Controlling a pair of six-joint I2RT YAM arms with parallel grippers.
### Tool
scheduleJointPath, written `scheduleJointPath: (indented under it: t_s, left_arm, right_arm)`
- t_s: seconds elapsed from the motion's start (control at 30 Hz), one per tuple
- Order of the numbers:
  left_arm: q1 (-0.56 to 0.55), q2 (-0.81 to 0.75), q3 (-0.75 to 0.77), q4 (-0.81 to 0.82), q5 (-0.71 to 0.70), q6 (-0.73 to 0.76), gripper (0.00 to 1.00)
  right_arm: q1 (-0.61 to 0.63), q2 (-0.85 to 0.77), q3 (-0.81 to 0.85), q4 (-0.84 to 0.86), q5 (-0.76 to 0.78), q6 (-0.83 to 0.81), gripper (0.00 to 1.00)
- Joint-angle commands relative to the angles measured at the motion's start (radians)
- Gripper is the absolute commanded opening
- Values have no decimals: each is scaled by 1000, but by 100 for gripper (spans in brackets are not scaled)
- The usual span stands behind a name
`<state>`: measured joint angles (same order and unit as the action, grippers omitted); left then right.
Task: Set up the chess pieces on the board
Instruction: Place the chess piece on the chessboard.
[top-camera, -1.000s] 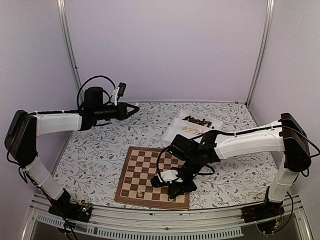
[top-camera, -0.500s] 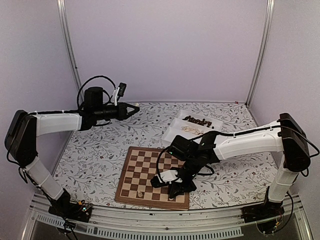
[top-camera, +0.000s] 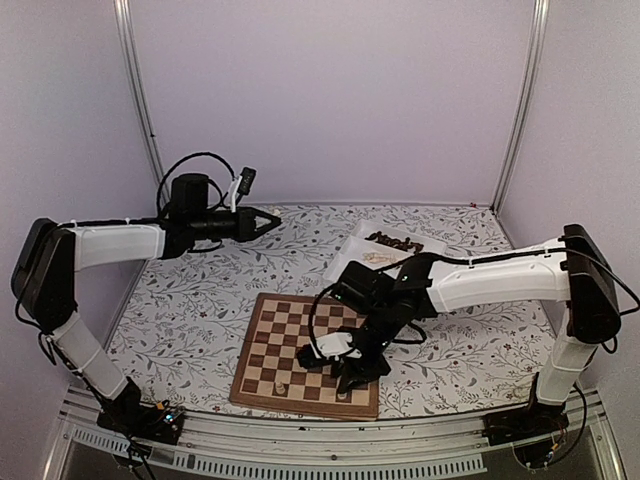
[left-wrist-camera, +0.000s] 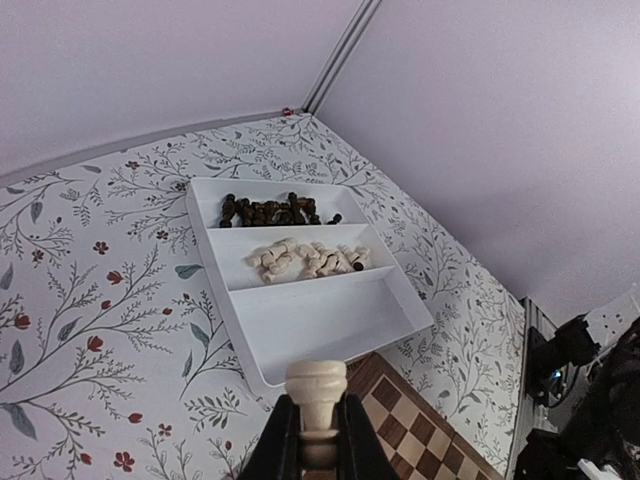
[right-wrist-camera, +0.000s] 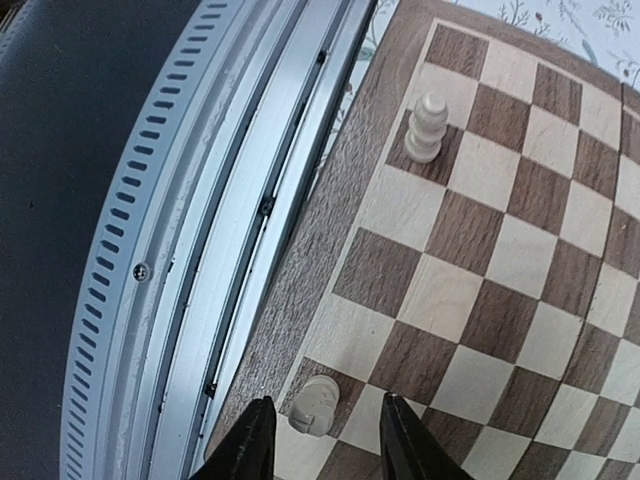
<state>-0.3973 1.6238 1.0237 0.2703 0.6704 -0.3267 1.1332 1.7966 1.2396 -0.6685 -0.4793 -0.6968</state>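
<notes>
- Pinching a cream pawn (left-wrist-camera: 316, 395) between closed fingers, the left gripper (left-wrist-camera: 316, 445) hangs at the upper left of the top view, well apart from the chessboard (top-camera: 290, 345).
- The right gripper (right-wrist-camera: 325, 442) sits at the board's lower edge, its fingers spread either side of a standing cream piece (right-wrist-camera: 315, 405).
- A second cream piece (right-wrist-camera: 428, 128) stands higher in the wrist frame.

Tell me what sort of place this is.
Probably a robot lab test cell, not a home: left arm and right arm bolted to a metal rail, plain walls with aluminium posts, and a chessboard staged on a floral-covered table.
</notes>
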Motion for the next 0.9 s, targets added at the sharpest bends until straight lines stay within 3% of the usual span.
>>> scheduleJointPath:
  t_s: [0.0,0.17,0.33,0.5,0.87]
  left_arm:
    - [-13,22,65,-140,44,55,0]
    - [-92,33,168,-424,46,178,0]
    - [-142,50,220,-625,146,224,0]
    - [-204,84,262,-807,212,290,0]
    - [-295,154,308,-857,349,296,0]
  right_arm:
    - [-56,-63,138,-94,-20,-18,39]
    - [-229,-125,247,-147,-89,-66,44]
    - [-356,-189,253,-82,-12,-114,45]
    - [-358,-181,258,-53,76,-183,47]
    - [-235,-97,302,-55,115,-248,54]
